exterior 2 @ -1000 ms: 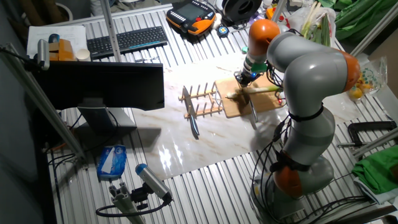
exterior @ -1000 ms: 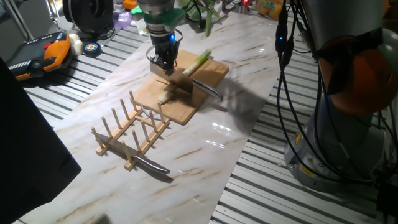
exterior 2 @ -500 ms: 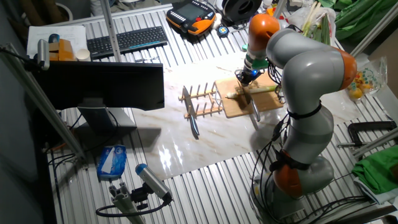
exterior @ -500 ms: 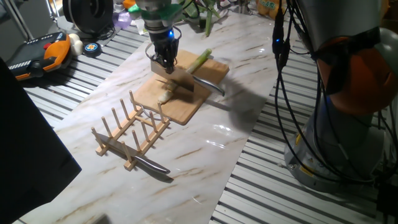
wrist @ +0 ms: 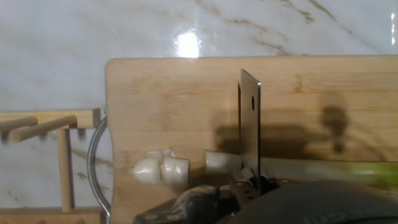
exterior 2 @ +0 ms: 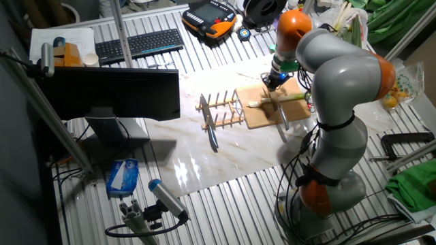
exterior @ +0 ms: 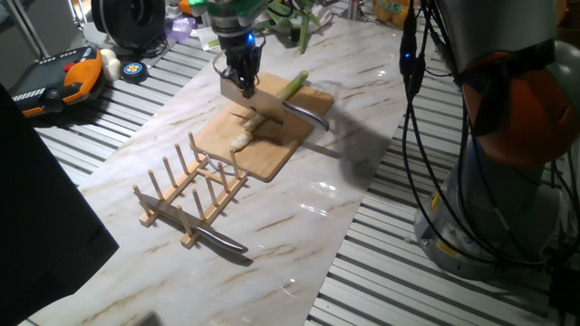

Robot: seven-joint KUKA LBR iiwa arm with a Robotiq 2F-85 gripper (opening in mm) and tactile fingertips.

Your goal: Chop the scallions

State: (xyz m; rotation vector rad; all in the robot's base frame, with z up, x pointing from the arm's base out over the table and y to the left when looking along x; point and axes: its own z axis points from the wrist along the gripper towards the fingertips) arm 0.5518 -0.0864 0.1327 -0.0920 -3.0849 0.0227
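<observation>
On the wooden board, three stubby white scallion pieces and one pale-green stalk are lying under the tool, which is pinching a steel cleaver.

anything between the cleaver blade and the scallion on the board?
Nothing visible. In the hand view the cleaver, held by the gripper, stands directly over the scallion on the cutting board. The cut pieces lie to one side of the blade, not under it.

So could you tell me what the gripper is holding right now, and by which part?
The gripper holds a flat steel cleaver, gripped by the top edge of its blade.
</observation>
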